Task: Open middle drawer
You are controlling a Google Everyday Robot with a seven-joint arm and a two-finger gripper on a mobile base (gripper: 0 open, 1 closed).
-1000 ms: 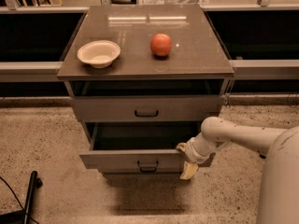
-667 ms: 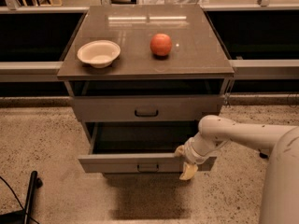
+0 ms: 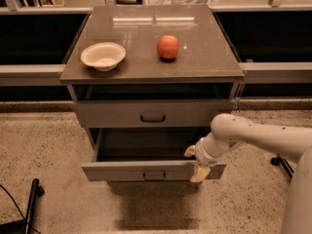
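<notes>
The middle drawer (image 3: 146,170) is a grey flat front with a small dark loop handle (image 3: 154,176). It stands pulled out from the cabinet, and its dark inside shows behind the front. My gripper (image 3: 197,163) is at the right end of the drawer's front, at its top edge, reaching in from the right on a white arm (image 3: 253,136). The upper drawer (image 3: 152,114) above it is closed. The lowest drawer is hidden under the pulled-out one.
A cream bowl (image 3: 103,56) and a red-orange fruit (image 3: 167,47) sit on the cabinet's brown top (image 3: 195,62). Dark low shelving runs along the wall on both sides. A black pole and cable (image 3: 30,206) lie on the speckled floor at the lower left.
The gripper and forearm have risen slightly at the drawer's front. The drawer stands pulled out much as before.
</notes>
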